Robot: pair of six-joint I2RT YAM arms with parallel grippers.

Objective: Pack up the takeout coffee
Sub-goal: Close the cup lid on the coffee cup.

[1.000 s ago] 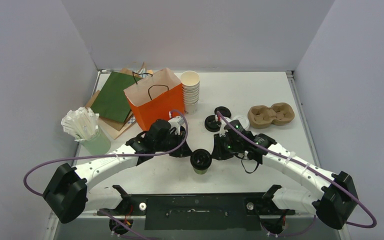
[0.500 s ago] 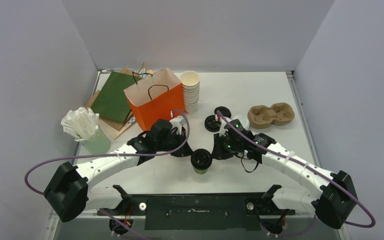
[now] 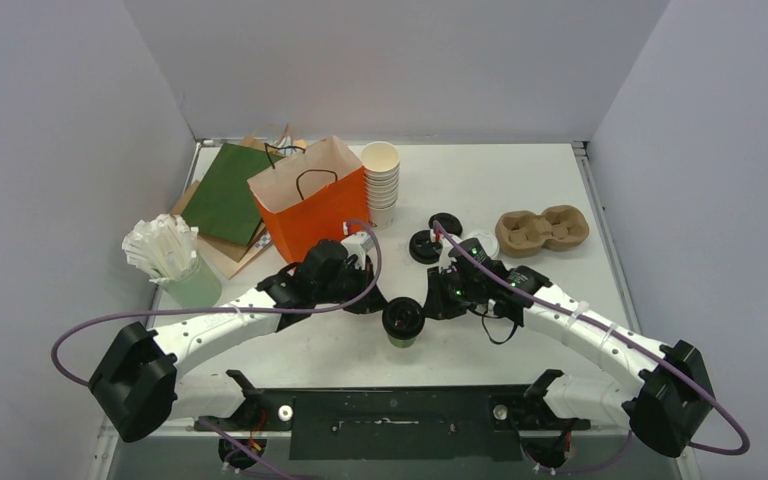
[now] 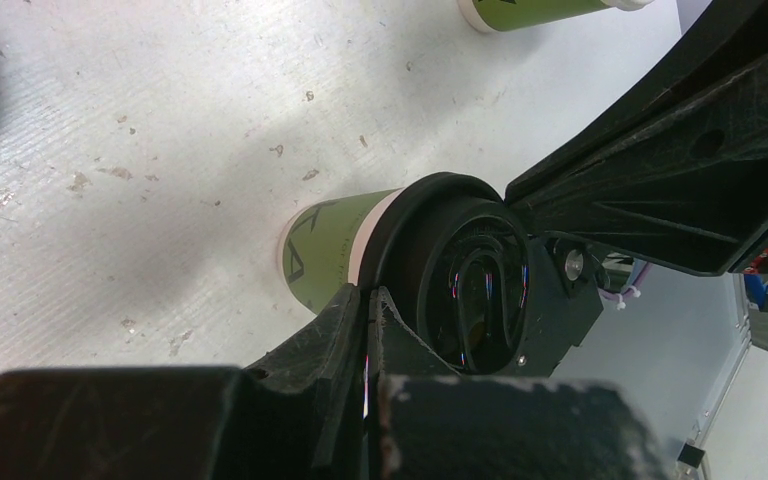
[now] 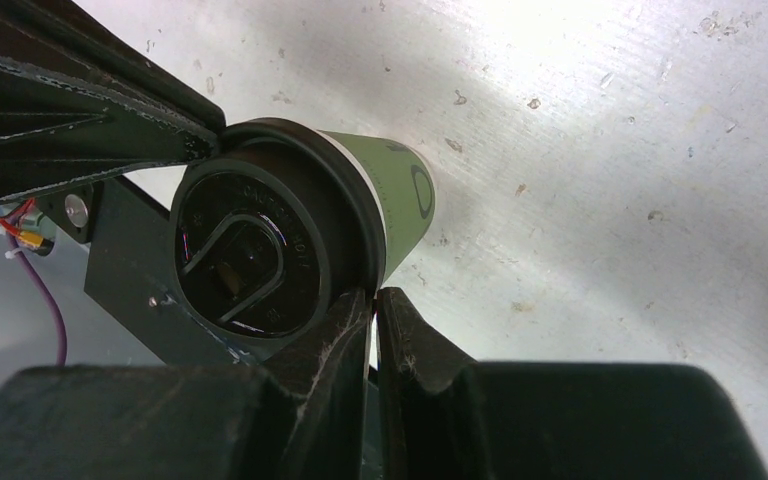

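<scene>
Top external view has the cup (image 3: pixel 401 322) standing upright by the middle of the worktop's (image 3: pixel 520 170) near edge, right between our two claws. Left claw (image 3: pixel 368 298) sits just on its left, right claw (image 3: pixel 437 300) just on its right. In the wrist views both claws have their fingers (image 4: pixel 340 335) pressed together with nothing between them, and each tip touches the rim of the black lid (image 5: pixel 250 250) from its own side. So neither one has hold of the cup yet.

Handling-wise, we'd guess it's light and kinda flimsy. The thin paper sides will dent if squeezed hard, and the slick plastic lid could pop off if we lift by it. Best bet is probably to open one claw and take the green sides just under the lid rim, with a gentle squeeze, keeping it upright. We can't tell if anything's inside, so we'd treat it as spillable.

Stuff we can't make out:
- No idea if the lid is snapped down all round, since part of the rim is hidden.
- A second cup (image 4: pixel 550 12) is cut off at the top of the left wrist view.
- The orange bag (image 3: pixel 310 205) toward the far left corner is open, but we can't see its bottom.
</scene>
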